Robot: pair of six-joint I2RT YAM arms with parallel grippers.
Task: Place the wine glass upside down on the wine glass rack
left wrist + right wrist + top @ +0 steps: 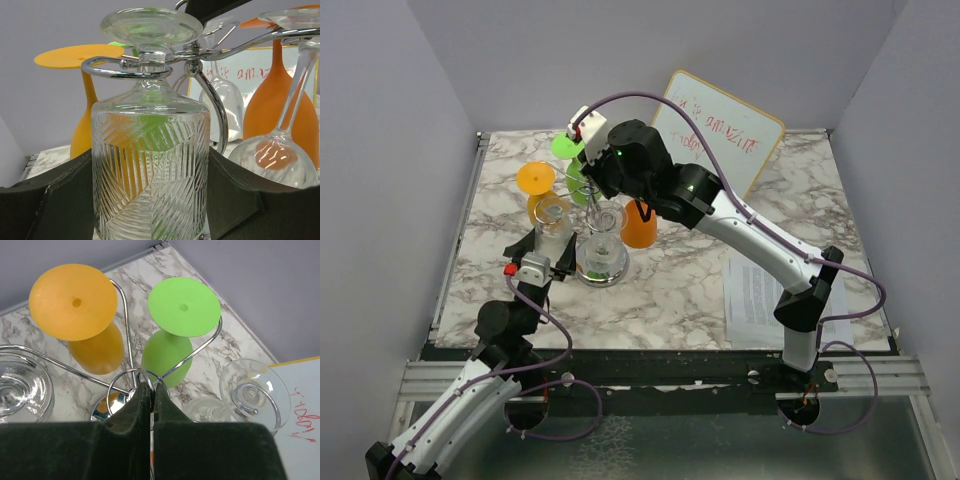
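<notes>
1 glass, clear, cut-patterned, inverted: stem in a loop of the rack, foot above the wire, bowl grasped by left fingers. Rack stands left of the surface centre, its top ring pinched by clenched right fingers. Also hung: orange glass, green glass.

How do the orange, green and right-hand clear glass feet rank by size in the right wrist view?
1. Orange foot, largest.
2. Green foot and clear foot: they look about alike, so no ranking. Nearness to the camera may skew all of this.
</notes>
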